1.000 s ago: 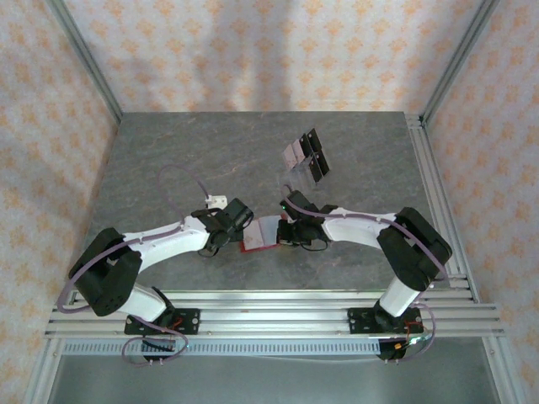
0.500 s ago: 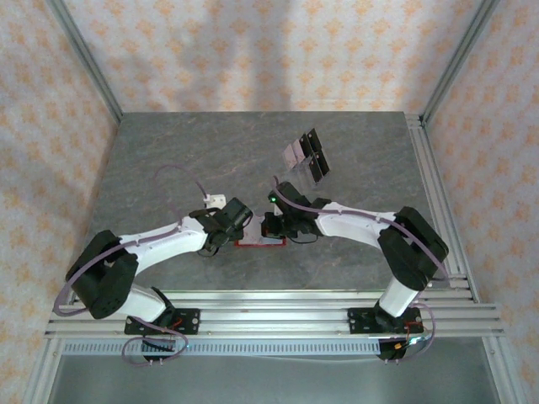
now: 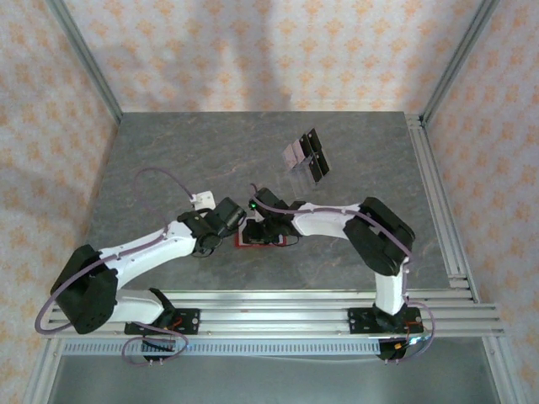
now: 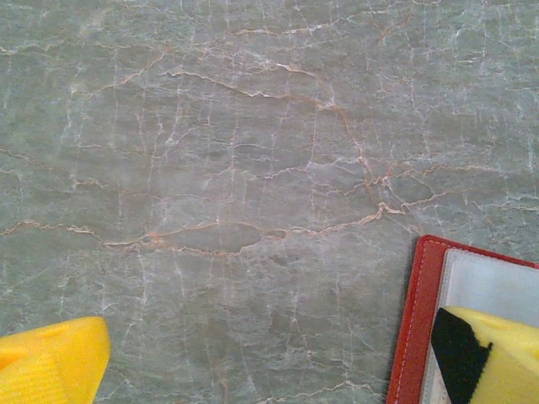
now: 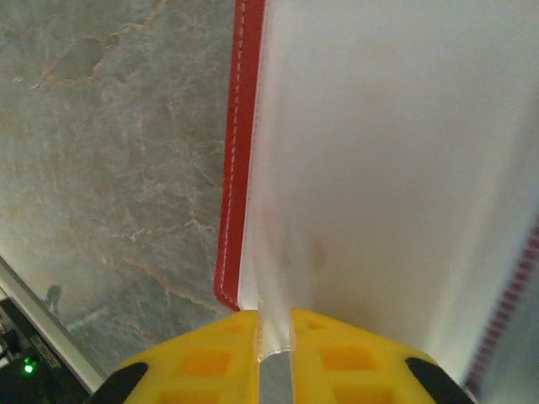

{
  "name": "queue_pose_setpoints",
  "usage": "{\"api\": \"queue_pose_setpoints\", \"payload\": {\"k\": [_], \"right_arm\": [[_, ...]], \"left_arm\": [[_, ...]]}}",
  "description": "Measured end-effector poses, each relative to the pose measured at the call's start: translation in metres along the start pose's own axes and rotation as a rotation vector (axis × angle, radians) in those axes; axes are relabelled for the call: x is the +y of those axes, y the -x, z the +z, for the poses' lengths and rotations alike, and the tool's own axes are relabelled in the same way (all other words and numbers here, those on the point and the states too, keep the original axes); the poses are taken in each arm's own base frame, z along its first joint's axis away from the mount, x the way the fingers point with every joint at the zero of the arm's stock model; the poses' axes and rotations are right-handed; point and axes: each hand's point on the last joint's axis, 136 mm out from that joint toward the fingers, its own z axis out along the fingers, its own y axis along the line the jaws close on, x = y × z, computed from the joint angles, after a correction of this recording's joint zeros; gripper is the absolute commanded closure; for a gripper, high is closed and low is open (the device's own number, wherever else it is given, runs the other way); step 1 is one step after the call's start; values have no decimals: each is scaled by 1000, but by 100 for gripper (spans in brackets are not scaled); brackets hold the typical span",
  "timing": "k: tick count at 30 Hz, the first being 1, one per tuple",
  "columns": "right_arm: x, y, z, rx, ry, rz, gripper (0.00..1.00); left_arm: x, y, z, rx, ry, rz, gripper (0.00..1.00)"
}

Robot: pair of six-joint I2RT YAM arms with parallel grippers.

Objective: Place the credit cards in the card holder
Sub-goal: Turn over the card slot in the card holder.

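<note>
Card holder [image 3: 268, 241] lies on the desk [image 3: 185, 160] between both tools, roughly where it was a second ago. Right tool [image 5: 274, 337] has shifted left and pinches its clear inner leaf. Left tool [image 4: 269, 358] is spread wide, one finger over the holder's corner. Credit cards [image 3: 305, 157] are unmoved, farther back.

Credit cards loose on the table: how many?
2, it seems: one credit card and another beside it, far on the table. Others may hide under them or in the card holder.
</note>
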Motion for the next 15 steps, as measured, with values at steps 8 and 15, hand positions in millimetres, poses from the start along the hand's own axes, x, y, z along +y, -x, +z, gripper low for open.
{"api": "queue_pose_setpoints", "payload": {"k": [8, 15], "right_arm": [[17, 6, -12, -10, 43, -16, 61], [33, 40, -94, -168, 80, -49, 60]], "left_arm": [[5, -2, 0, 5, 15, 7, 0], [9, 0, -1, -5, 25, 8, 0]]}}
